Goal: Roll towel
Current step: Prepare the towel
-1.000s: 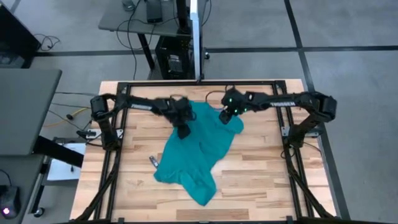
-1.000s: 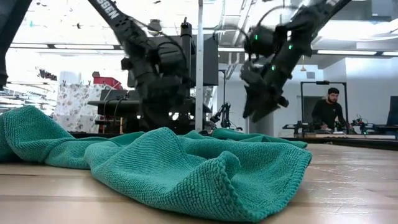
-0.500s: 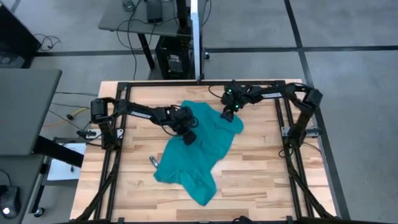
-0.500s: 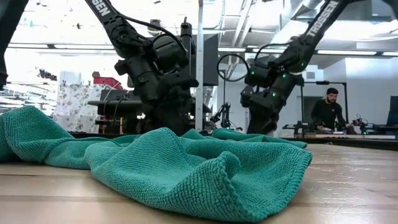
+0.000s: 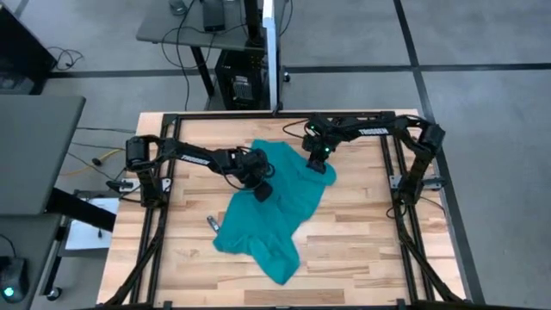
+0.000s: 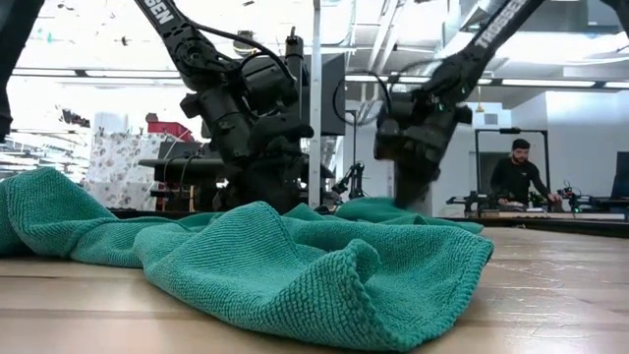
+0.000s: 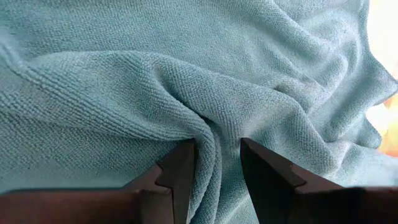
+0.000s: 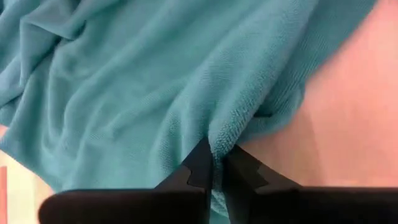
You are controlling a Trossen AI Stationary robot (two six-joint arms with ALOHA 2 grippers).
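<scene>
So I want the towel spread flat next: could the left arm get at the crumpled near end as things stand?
Probably not right away. The left gripper is part open over a fold of the towel near its far end, and the right gripper pinches the far edge. The near end lies free, but the left arm would have to move there first.

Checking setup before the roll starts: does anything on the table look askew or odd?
Yes. The towel lies crumpled and diagonal, not flat. The right gripper pinches a fold near its far edge; the left gripper is part open over the towel. A small dark object lies beside the towel.

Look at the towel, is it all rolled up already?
No, the towel lies spread and crumpled across the table in the high view, with no roll in it.
</scene>
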